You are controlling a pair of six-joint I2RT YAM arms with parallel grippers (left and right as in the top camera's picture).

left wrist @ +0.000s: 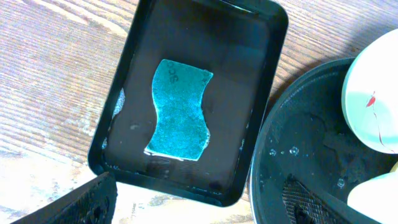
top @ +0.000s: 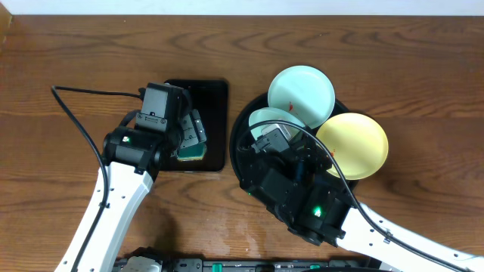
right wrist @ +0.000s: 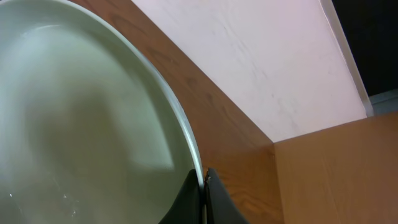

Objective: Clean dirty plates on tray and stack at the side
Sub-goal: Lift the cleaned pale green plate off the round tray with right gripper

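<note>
Right pincer is found clamped only on the rim of a mint plate, so slippage onto the tray below it is judged possible

Open bench runs left of and behind the rectangular tray; only a narrow strip separates it from the round tray. The sponge lies unobstructed in the rectangular tray below the wide-spread left tool. The far mint plate, yellow plate and near mint plate crowd the round tray's back and right; the right arm covers its front.
</note>
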